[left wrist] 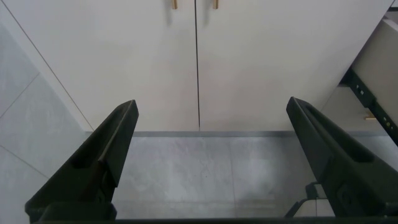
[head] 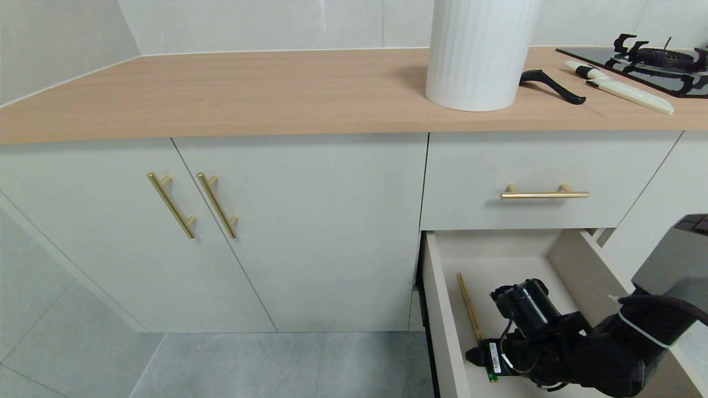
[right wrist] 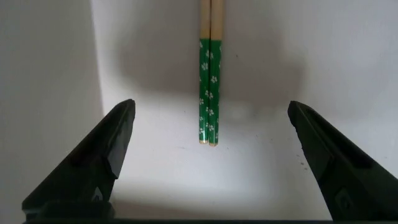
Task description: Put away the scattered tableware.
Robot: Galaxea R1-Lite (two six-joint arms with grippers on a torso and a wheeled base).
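Head view puts the open drawer [head: 442,309] at about five o'clock, pulled out beneath a closed drawer with a brass handle [head: 545,194]. My right claw [head: 478,354] hangs inside it, low over the pale floor. A pair of chopsticks [head: 470,309] lies flat there, close along the drawer wall on the nine o'clock side, running from my claw toward twelve o'clock. Right wrist view shows the chopsticks [right wrist: 208,93] side by side and touching each other, wooden shafts with green flower-patterned ends. Those ends lie between the spread fingers of my right claw [right wrist: 211,107], which stand wide apart and touch neither stick, so that claw holds nothing. Left wrist view shows my left claw [left wrist: 211,104] spread wide as well and gripping nothing, above grey floor tiles before the closed cabinet doors [left wrist: 198,62]. On the wooden counter [head: 249,94], at about one o'clock in the head view, stands a white ribbed container [head: 478,55]. Just beside it toward three o'clock lie a black handle [head: 553,85] and a pale knife [head: 625,88], near the stove burner [head: 664,58].
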